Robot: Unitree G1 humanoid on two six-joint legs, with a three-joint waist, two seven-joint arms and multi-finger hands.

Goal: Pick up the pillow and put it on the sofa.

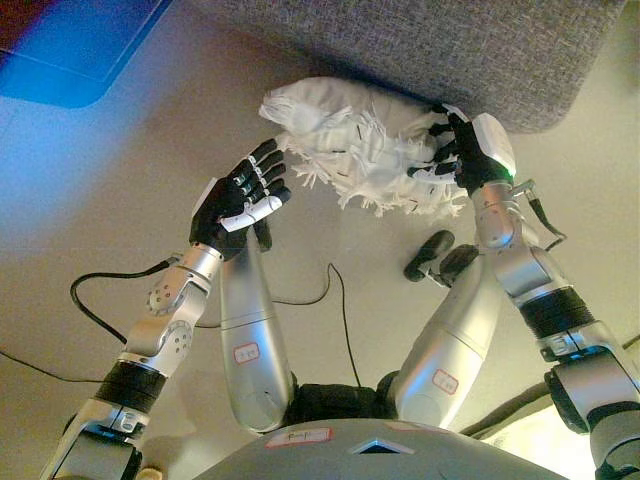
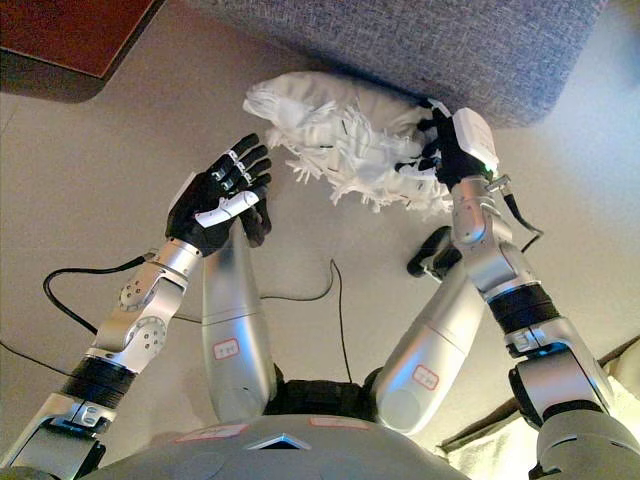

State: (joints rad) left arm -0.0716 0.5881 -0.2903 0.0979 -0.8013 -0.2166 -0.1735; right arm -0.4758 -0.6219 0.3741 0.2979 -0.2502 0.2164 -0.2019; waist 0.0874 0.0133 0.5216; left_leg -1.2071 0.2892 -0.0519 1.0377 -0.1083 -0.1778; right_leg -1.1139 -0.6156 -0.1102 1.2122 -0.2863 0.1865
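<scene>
Beige floor is stretching below the grey sofa point(image 1: 470, 50), and you are looking at a white pillow point(image 1: 350, 140) with shaggy fringe lying against the sofa's front edge. Your right hand point(image 1: 460, 150) is touching the pillow's right end with spread fingers, while your left hand point(image 1: 240, 200) is hovering just left of it, fingers relaxed.

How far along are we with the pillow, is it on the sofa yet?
Not yet. The white fringed pillow lies on the floor against the grey sofa base. In hand: the right hand has its fingers in the pillow's right end, though a firm grip is unclear. The left hand is open, just short of the fringe. Left: grasp, lift, place on the seat.
</scene>
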